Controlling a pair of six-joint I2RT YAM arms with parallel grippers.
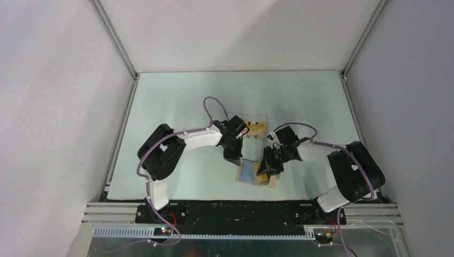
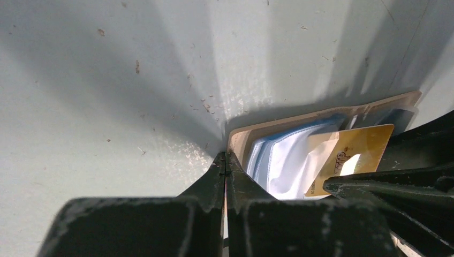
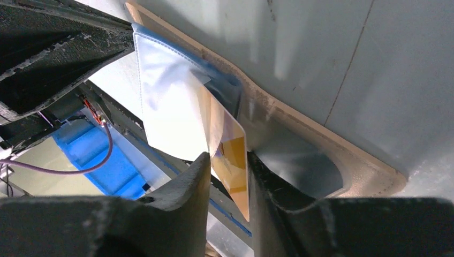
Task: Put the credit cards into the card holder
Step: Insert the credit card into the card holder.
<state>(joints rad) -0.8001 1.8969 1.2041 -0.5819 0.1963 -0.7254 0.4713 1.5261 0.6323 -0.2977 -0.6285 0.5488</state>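
The card holder (image 1: 247,172) lies open on the table, tan with light blue inner panels (image 2: 284,158). My right gripper (image 1: 266,172) is partly open around an orange-yellow credit card (image 3: 234,144) that stands on edge at the mouth of a clear sleeve of the holder (image 3: 321,139). The same card (image 2: 358,150) shows in the left wrist view, partly under that sleeve. My left gripper (image 2: 225,159) is shut, its tips at the holder's tan corner, touching or nearly touching it. More credit cards (image 1: 258,128) lie in a clear tray behind.
The clear plastic tray (image 1: 256,116) stands just beyond the left gripper (image 1: 234,154). The two grippers are close together over the holder. The right gripper's black finger (image 2: 385,184) shows beside the card in the left wrist view. Grey walls enclose the table.
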